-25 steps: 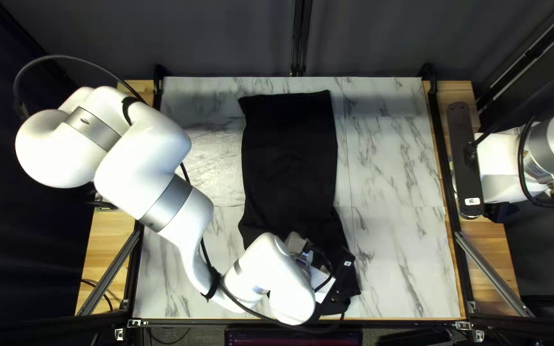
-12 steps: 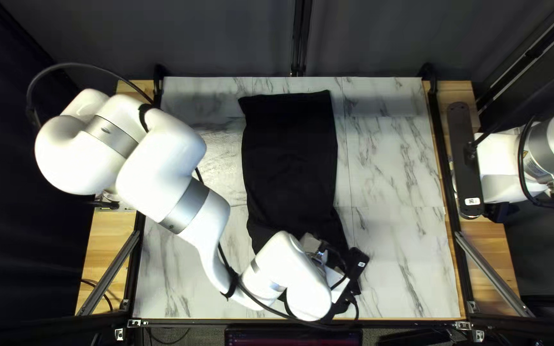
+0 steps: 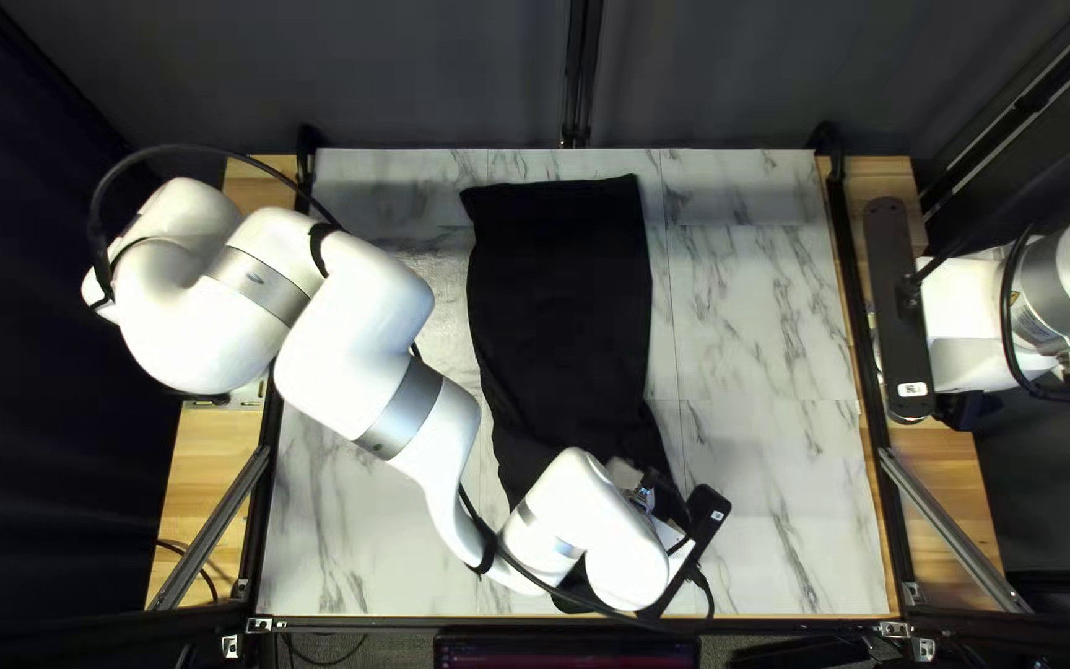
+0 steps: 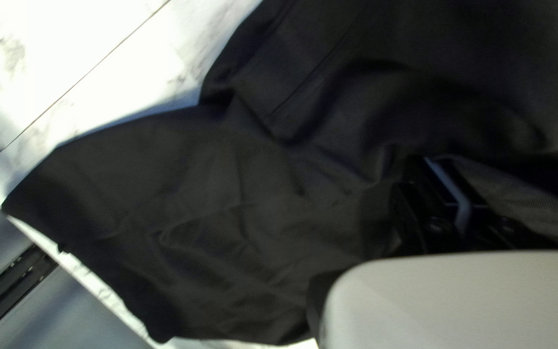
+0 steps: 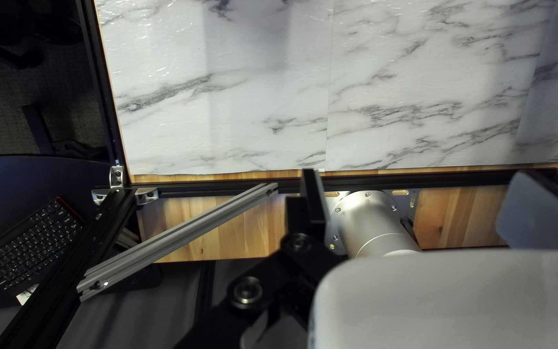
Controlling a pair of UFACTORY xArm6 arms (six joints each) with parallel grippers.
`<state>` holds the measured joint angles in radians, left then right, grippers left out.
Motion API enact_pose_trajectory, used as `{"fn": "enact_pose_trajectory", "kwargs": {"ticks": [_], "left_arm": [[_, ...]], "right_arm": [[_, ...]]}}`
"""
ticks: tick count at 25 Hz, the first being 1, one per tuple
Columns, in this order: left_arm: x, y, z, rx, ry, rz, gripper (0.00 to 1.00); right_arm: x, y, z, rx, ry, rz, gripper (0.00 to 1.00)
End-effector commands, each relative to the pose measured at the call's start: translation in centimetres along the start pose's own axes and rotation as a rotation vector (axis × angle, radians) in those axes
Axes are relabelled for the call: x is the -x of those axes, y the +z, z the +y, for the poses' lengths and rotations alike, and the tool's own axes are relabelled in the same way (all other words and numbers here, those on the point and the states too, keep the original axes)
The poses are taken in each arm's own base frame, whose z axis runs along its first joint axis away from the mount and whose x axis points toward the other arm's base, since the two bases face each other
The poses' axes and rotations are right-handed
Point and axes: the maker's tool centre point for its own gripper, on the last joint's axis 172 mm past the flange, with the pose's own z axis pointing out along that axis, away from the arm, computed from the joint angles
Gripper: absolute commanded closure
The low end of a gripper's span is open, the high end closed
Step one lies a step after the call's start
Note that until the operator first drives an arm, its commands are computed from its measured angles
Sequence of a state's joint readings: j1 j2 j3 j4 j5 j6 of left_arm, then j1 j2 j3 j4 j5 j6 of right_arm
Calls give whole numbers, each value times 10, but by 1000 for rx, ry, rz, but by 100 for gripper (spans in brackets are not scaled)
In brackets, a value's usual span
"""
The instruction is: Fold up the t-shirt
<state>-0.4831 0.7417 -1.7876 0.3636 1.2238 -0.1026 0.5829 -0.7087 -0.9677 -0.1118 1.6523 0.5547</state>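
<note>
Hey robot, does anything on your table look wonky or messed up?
Yes, the shirt looks crooked. Its far part lies fairly straight, but its near part slants toward the right of the top left view and is wrinkled near my left end effector.

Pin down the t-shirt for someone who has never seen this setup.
In the top left view, find the marble-patterned tabletop. The black t-shirt lies down its middle, its near end partly behind the white left arm. Unlike that hard arm, it is soft, dark cloth.

Black t-shirt (image 3: pixel 560 310) on marbled table (image 3: pixel 770 496)
The left arm (image 3: pixel 356 353) crosses the shirt's near end (the right arm (image 3: pixel 962 310) hangs aside).
</note>
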Motion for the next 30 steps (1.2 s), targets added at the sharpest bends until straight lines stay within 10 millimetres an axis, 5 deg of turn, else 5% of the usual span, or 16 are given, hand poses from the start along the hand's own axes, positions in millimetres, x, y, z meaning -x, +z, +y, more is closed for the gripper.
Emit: {"fn": "enact_pose_trajectory", "kwargs": {"ticks": [1, 9, 13, 19, 22, 30], "left_arm": [[17, -15, -4, -2, -1, 3, 0], [104, -37, -31, -14, -38, 30, 0], [182, -24, -62, 33, 5, 114, 0], [253, -13, -112, 76, 106, 173, 0], [289, 7, -153, 109, 127, 174, 0], [337, 72, -217, 202, 128, 158, 0]], "right_arm": [[0, 0, 0, 0, 0, 0, 0], [0, 0, 0, 0, 0, 0, 0], [0, 0, 0, 0, 0, 0, 0], [0, 0, 0, 0, 0, 0, 0], [0, 0, 0, 0, 0, 0, 0], [0, 0, 0, 0, 0, 0, 0]]}}
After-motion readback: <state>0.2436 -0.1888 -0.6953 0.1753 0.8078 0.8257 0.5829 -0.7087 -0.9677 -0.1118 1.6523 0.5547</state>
